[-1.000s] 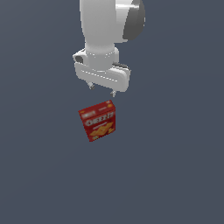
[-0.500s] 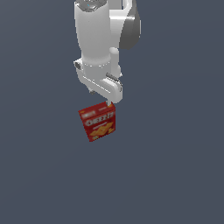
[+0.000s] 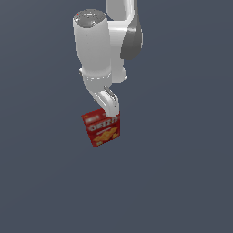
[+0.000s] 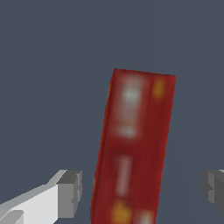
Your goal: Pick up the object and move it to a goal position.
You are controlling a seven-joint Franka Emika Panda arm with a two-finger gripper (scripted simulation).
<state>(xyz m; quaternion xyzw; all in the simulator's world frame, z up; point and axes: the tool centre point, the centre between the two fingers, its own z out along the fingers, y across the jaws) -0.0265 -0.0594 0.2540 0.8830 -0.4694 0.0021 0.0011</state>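
Note:
The object, a small red cracker box (image 3: 102, 127) with white lettering and orange crackers pictured on its front, stands on the flat grey ground, slightly tilted in the exterior view. My gripper (image 3: 110, 113) hangs directly over its top edge, one finger reaching down to the box's upper right corner. The wrist view looks down on the box's narrow red top face (image 4: 135, 140). It lies between my two grey fingertips (image 4: 70, 192), with a gap on each side. The gripper (image 4: 142, 190) is open and straddles the box without touching it.
Plain dark grey ground (image 3: 182, 173) spreads all around the box. The white arm (image 3: 98, 50) rises above the box in the exterior view. No other objects or goal marker show.
The wrist has turned about its vertical axis and come down, so the fingers now reach the box's top. The box has stayed where it was.

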